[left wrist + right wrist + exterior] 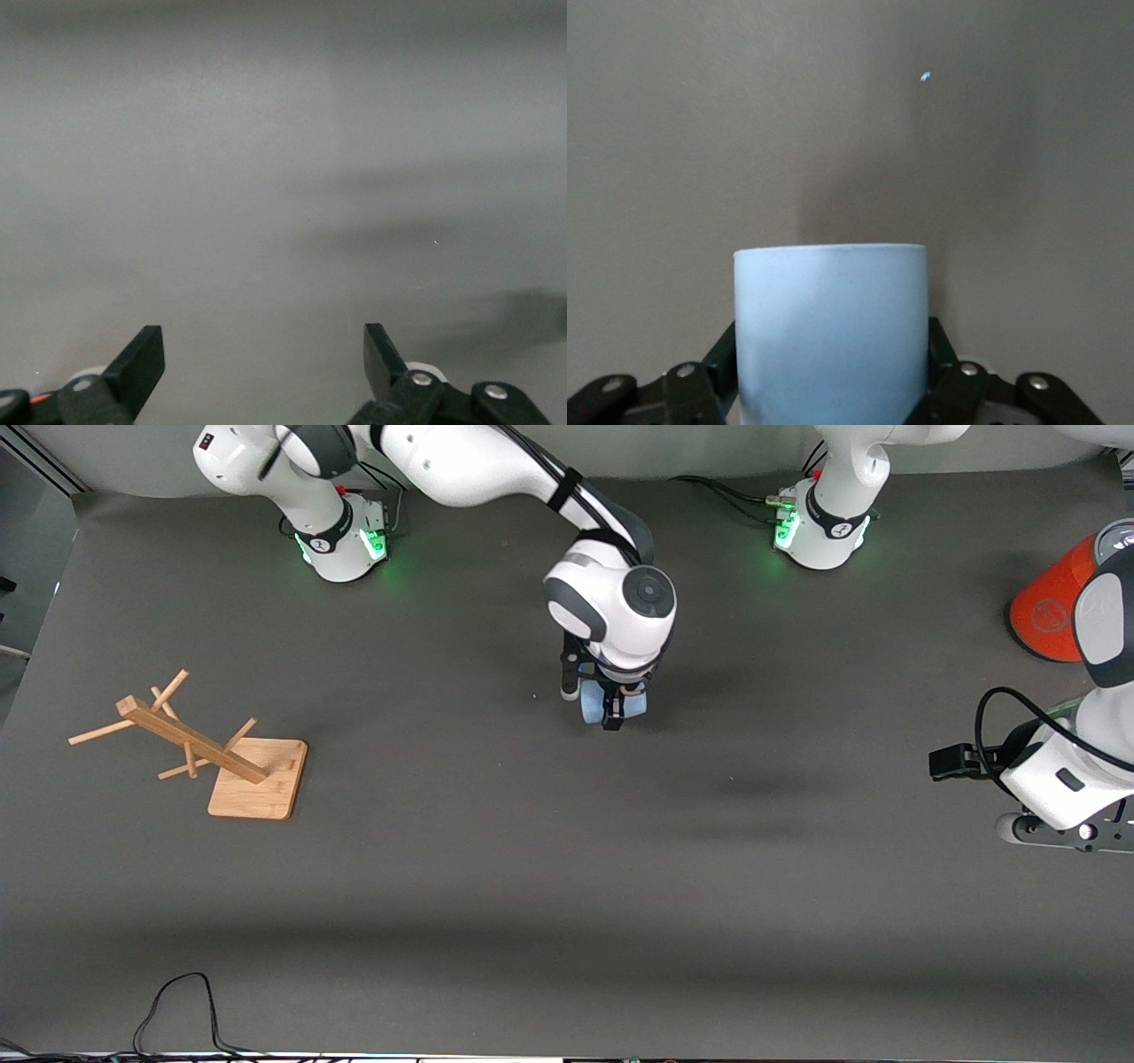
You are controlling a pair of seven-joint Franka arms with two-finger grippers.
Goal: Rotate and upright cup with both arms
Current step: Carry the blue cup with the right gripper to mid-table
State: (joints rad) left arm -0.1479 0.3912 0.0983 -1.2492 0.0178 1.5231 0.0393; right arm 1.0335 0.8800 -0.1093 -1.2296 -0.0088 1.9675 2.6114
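Note:
The pale-blue cup (592,710) is near the middle of the table, mostly hidden under the right arm's white wrist. My right gripper (611,716) points down onto it. In the right wrist view the cup (831,310) fills the space between the black fingers (719,363), and my right gripper (831,376) is shut on its side wall. The cup's mouth does not show. The left arm (1063,779) waits at its own end of the table. My left gripper (264,354) hangs open over bare mat, with nothing between its fingers.
A wooden rack (232,760) with pegs stands toward the right arm's end of the table. An orange cylinder (1050,607) with a grey top stands by the left arm's end. A black cable (177,1005) loops along the table edge nearest the front camera.

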